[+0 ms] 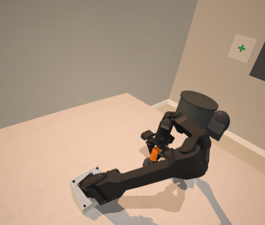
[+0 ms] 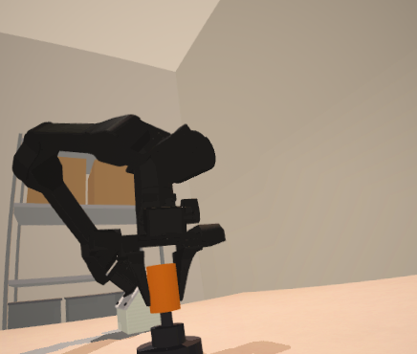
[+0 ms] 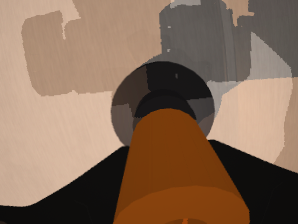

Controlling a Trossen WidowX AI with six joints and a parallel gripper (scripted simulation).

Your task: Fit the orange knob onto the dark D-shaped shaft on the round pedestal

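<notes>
The orange cylindrical knob [image 1: 154, 154] [image 2: 164, 288] [image 3: 175, 160] is gripped between the black fingers [image 2: 183, 279] of the parallel-jaw gripper [image 1: 154, 153] [image 2: 164, 289], one on either side of it. In the exterior view it leans slightly, its top a little to the left of its lower end. It sits directly above the dark upright shaft [image 2: 166, 319], whose lower part shows between the knob and the stepped black round pedestal [image 1: 147, 162] [image 2: 169, 345] [image 3: 122, 120]. The knob is well above the pedestal's collar [image 2: 167, 336], so it is not seated; whether the shaft's tip is touching the knob's underside or has entered its hole cannot be told. The flat sides are hidden too.

In the wrist view the knob's far end overlaps the near part of the dark pedestal, covering the shaft. The pedestal stands on the pale pinkish tabletop [image 1: 59, 146] [image 2: 346, 311] [image 3: 45, 135].

The black jointed arm [image 1: 144, 177] [image 2: 69, 210] reaches from a pale block-shaped mount [image 1: 78, 194] [image 2: 138, 316] at the near left of the top view, bends at the right and comes back left to the knob. Beyond that bend is a dark grey round drum [image 1: 196, 109]. In the exterior view, a grey metal shelf unit [image 2: 76, 214] with brown boxes [image 2: 112, 184] stands at the far left.
</notes>
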